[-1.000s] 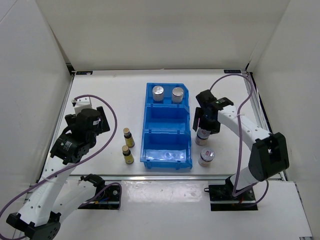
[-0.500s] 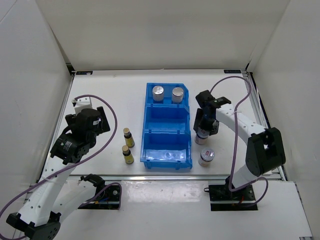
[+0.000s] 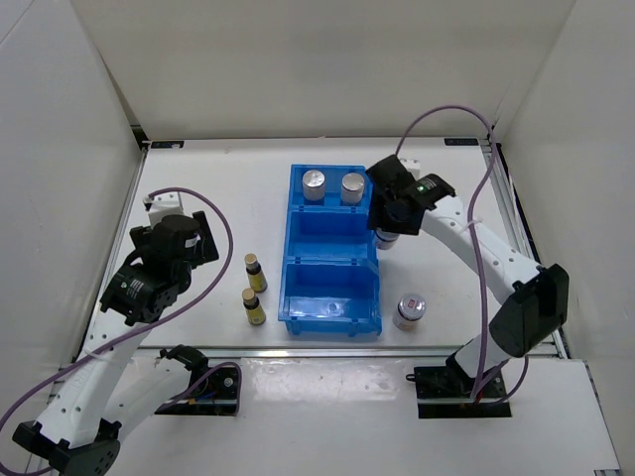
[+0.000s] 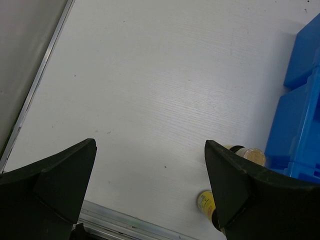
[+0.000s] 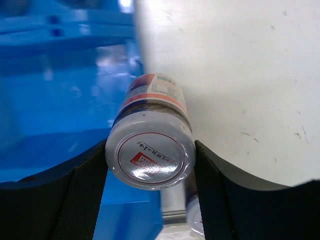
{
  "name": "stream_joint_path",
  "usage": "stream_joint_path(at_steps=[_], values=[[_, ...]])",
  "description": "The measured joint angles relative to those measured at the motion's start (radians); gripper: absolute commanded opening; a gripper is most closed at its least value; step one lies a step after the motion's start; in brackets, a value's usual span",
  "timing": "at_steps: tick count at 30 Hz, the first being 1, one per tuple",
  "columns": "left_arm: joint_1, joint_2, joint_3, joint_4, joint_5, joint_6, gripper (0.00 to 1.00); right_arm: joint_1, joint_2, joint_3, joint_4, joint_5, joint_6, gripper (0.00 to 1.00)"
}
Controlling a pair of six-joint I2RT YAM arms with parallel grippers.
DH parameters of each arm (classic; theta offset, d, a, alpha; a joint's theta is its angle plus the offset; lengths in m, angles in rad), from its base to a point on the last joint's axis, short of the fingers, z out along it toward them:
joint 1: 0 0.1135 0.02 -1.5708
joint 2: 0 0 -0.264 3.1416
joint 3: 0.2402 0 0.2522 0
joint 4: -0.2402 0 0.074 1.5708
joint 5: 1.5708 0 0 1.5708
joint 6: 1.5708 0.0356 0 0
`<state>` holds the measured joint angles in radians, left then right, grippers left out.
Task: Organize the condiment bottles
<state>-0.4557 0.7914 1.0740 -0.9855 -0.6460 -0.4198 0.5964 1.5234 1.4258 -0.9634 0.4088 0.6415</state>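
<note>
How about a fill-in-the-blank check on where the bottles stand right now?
1. The right gripper is shut on a jar whose pale lid bears a ____ mark.
2. The far compartment of the bin holds ____ shakers.
3. The amber bottles stand on the table to the ____ of the bin.
4. The left gripper holds nothing; its jaws stand ____.
Missing words: red; two; left; open.
</note>
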Motion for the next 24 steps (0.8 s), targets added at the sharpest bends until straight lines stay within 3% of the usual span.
stream_joint_path(at_steps=[7, 17, 20, 21, 24], values=[[0.000, 0.001, 0.000, 0.000, 0.000, 0.000, 1.00, 0.108, 0.112, 0.134, 0.021, -0.006, -0.030, 0.00], [0.000, 0.014, 0.000, 0.000, 0.000, 0.000, 1.00, 0.108, 0.327, 0.167, 0.076, -0.106, -0.055, 0.00], [0.000, 0.018, 0.000, 0.000, 0.000, 0.000, 1.00, 0.104, 0.359, 0.167, 0.087, -0.137, -0.063, 0.17], [0.000, 0.019, 0.000, 0.000, 0.000, 0.000, 1.00, 0.104, 0.363, 0.167, 0.090, -0.143, -0.067, 0.40], [0.000, 0.019, 0.000, 0.000, 0.000, 0.000, 1.00, 0.104, 0.365, 0.168, 0.103, -0.154, -0.074, 0.85]])
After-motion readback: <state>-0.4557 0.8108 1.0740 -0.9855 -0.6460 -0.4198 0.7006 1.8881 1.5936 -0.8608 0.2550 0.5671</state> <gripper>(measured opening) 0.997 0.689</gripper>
